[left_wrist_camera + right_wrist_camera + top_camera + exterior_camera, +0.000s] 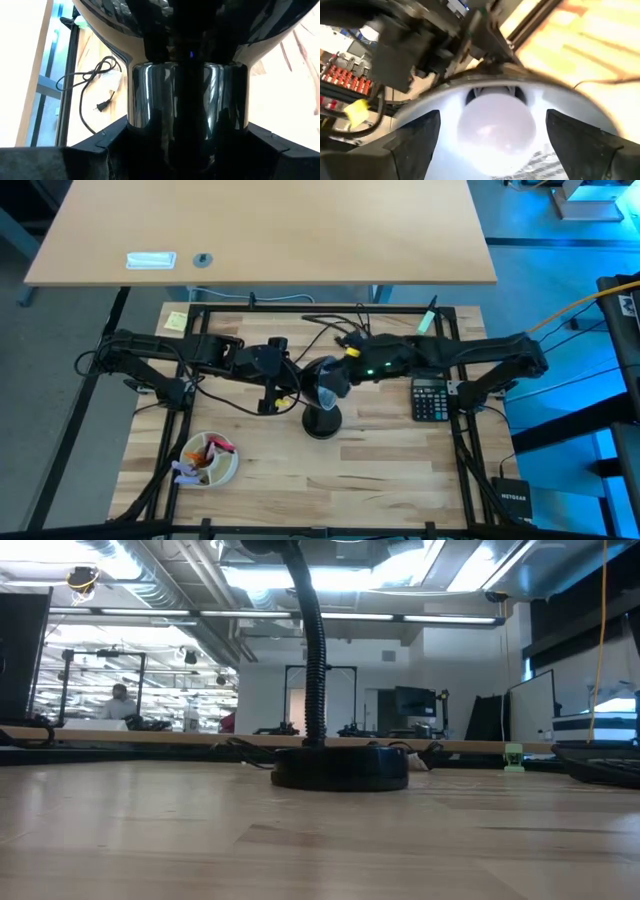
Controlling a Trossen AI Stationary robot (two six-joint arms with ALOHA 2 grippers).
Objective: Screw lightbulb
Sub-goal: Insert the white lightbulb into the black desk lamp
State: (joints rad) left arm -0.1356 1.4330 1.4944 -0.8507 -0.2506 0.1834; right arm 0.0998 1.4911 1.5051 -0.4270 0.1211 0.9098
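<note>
Both arms are crowding the middle of the worktop [380, 470], meeting over the black desk lamp [322, 420] — its base and gooseneck are blocking the centre. A calculator [430, 398] is sitting to the right, a bowl [210, 460] at front left; the front-right boards are lying open — free passage there.

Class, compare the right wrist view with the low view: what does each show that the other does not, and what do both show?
Only the right wrist view shows the lightbulb, white and rounded, sitting inside the lamp's silvery shade, with the right gripper open, a finger on either side of the bulb and apart from it. Only the low view shows the lamp's round black base on the table, its ribbed neck rising from it, and the room behind. Both show parts of the same desk lamp.
</note>
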